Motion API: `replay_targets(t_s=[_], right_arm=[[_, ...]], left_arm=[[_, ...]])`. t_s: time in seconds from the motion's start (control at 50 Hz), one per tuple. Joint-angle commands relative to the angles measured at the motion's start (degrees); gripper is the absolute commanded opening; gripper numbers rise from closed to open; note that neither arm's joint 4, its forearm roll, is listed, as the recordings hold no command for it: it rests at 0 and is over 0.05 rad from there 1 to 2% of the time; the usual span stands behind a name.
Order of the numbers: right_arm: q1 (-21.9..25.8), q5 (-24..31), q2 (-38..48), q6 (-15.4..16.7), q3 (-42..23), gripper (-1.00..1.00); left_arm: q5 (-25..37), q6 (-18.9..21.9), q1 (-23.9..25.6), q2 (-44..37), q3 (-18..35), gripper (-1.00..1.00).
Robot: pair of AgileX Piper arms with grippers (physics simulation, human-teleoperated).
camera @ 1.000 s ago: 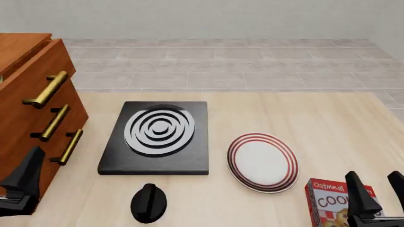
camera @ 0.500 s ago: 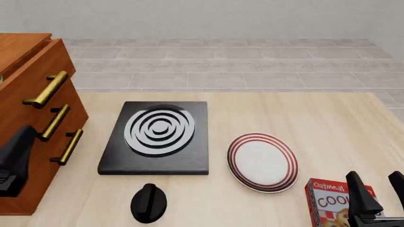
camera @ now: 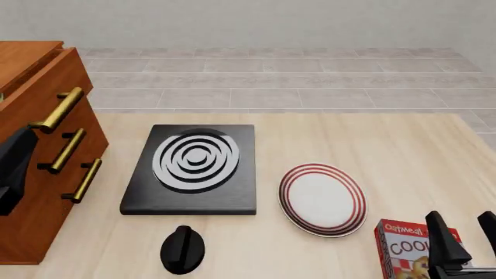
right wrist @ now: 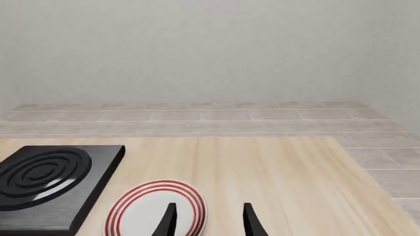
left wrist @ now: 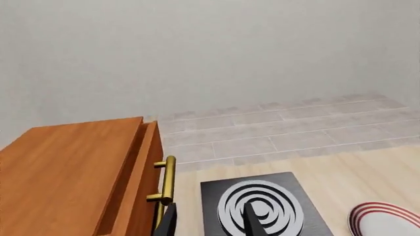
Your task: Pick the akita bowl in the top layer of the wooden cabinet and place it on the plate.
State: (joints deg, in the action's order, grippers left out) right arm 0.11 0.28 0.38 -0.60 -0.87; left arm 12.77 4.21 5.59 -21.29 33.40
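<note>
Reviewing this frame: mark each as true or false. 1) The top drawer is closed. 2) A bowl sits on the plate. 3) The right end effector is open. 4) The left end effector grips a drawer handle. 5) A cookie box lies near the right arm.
1) True: the top drawer of the wooden cabinet is shut.
2) False: the plate is bare.
3) True: the right end effector has its fingers apart.
4) False: the left end effector holds nothing.
5) True: the oatmeal cookie box.

Reddish-brown cabinet (camera: 35,145), brass handles; white plate (camera: 322,199), red rings; black stove (camera: 192,168)
</note>
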Motion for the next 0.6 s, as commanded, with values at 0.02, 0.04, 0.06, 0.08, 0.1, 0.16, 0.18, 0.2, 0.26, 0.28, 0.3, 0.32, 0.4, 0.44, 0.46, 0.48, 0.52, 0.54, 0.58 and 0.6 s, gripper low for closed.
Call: replay_targets(t_s=[0.02,0.04,0.06,0.08,0.1,0.16,0.18,0.2,0.26,0.28,0.3,0.32,0.4,0.44,0.46,0.48,0.52,0.54,0.58,0.6], right_arm=[[0.2,0.3,-0.1,0.2,0.0,1.0],[0.2,0.3,-0.1,0.2,0.0,1.0],[0.2,0.1,0.0,0.2,0.0,1.0],[0.3,0.0,0.2,0.2,0.0,1.0],[0.3,-0.5,0.6,0.3,0.0,1.0],[0.2,-0.9,1.0,0.3,0.0,1.0],[0.2,-0.9,1.0,0.3,0.0,1.0],[0.2,-1.3,1.4,0.3,0.0,1.0],[0.2,-1.6,1.7,0.3,0.0,1.0],[0.2,-1.8,1.9,0.4,0.0,1.0],[0.1,-2.0,2.1,0.4,0.0,1.0],[0.1,-2.1,2.2,0.4,-0.1,1.0],[0.1,-2.2,2.3,0.4,-0.1,1.0],[0.1,-2.0,2.1,0.4,-0.1,1.0],[0.1,-1.7,1.8,0.5,-0.1,1.0],[0.2,-1.5,1.6,0.5,-0.1,1.0],[0.2,-0.8,0.9,0.5,-0.1,1.0],[0.2,-0.5,0.6,0.5,-0.1,1.0],[0.1,0.0,0.2,0.5,-0.2,1.0],[0.1,0.0,0.1,0.5,-0.2,1.0]], left_arm=[[2.3,0.4,-0.2,-2.7,4.3,1.0],[2.4,0.4,-0.2,-2.7,4.3,1.0],[2.5,1.0,-0.2,-3.0,4.7,1.0],[2.6,0.7,-0.2,-3.2,5.0,1.0],[3.2,0.9,-0.5,-4.0,5.9,1.0],[4.2,0.2,-0.4,-4.8,7.2,1.0],[4.2,0.2,-0.4,-4.8,7.2,1.0],[4.9,0.7,-0.2,-5.3,8.3,1.0],[5.1,0.6,-0.3,-5.7,9.0,1.0],[5.3,0.8,-0.5,-6.0,9.6,1.0],[5.6,0.7,-0.5,-6.3,10.0,1.0],[6.0,0.8,-0.6,-6.7,10.8,1.0],[6.6,0.9,-1.1,-7.3,11.7,1.0],[6.8,0.3,-0.7,-7.4,12.4,1.0],[6.9,0.7,-0.8,-7.8,12.5,1.0],[6.9,0.7,-0.6,-8.1,12.7,1.0],[7.0,1.0,-0.6,-8.6,12.9,1.0],[7.1,1.0,-0.6,-8.9,13.1,1.0],[7.5,0.9,-0.7,-9.6,13.6,1.0],[7.7,1.3,-0.8,-9.9,13.8,1.0]])
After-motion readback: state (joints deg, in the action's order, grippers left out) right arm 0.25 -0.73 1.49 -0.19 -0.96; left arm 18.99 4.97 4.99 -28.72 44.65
